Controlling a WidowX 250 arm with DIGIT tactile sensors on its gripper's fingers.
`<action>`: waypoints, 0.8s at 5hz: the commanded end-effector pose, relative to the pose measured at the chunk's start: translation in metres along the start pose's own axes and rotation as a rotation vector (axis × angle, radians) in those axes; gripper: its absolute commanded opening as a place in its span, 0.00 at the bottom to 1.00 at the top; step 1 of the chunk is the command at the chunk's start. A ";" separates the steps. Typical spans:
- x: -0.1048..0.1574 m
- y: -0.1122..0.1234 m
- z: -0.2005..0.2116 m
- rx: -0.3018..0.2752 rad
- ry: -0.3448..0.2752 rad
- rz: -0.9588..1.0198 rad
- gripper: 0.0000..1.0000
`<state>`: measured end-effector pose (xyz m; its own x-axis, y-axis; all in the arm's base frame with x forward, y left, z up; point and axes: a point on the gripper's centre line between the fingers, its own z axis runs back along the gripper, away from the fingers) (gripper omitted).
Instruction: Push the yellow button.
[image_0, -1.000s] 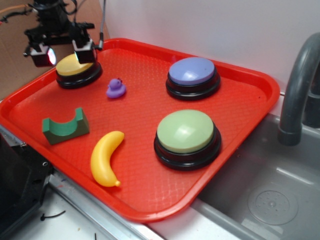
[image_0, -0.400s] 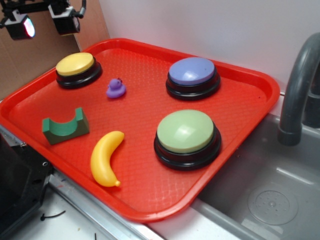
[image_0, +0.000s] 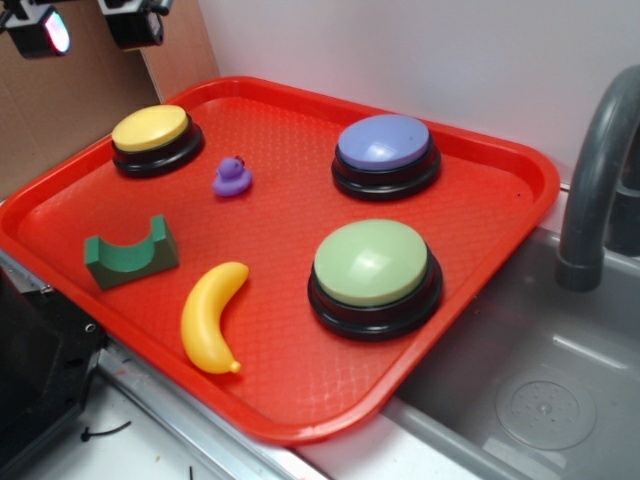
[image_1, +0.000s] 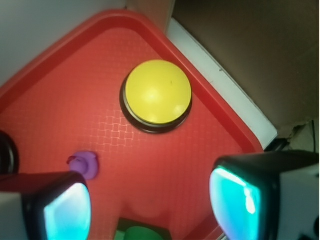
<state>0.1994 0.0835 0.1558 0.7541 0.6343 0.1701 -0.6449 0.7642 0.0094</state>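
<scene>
Yellow button (image_0: 150, 128) sits at the tray's far-left corner in the exterior view, black base, untouched, nothing on it. Red tray (image_0: 270, 240) holds three buttons total: the yellow one, a purple button (image_0: 384, 142) at the back right, a pale green button (image_0: 371, 263) at the front right, both bigger than the yellow. Also one small purple duck (image_0: 231, 176) just right of the yellow button, one green arch block (image_0: 130, 252) near the left edge, one yellow toy banana (image_0: 212, 314) at the front, all apart from each other. Gripper (image_0: 88, 20) is at the top-left frame edge, well above the yellow button and clear of it; two fingers visible, spaced apart, nothing between them. One grey faucet (image_0: 600, 180) and a grey sink (image_0: 540, 390) to the right of the tray. Wrist view: yellow button (image_1: 158, 92) upper centre, seen from above, near the tray (image_1: 60, 100) corner rim. Gripper (image_1: 150, 205) fingers frame the bottom corners, one per side, pads glowing cyan, jaws wide with bare tray between them. Purple duck (image_1: 85, 164) at lower left just above the left finger, partly hidden. A green patch at the bottom edge is probably the arch block (image_1: 140, 233), too cropped to be sure.
</scene>
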 end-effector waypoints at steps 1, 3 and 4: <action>0.003 0.001 0.022 -0.018 -0.051 -0.027 1.00; -0.003 -0.003 0.030 -0.028 -0.056 -0.050 1.00; -0.007 -0.003 0.032 -0.021 -0.060 -0.065 1.00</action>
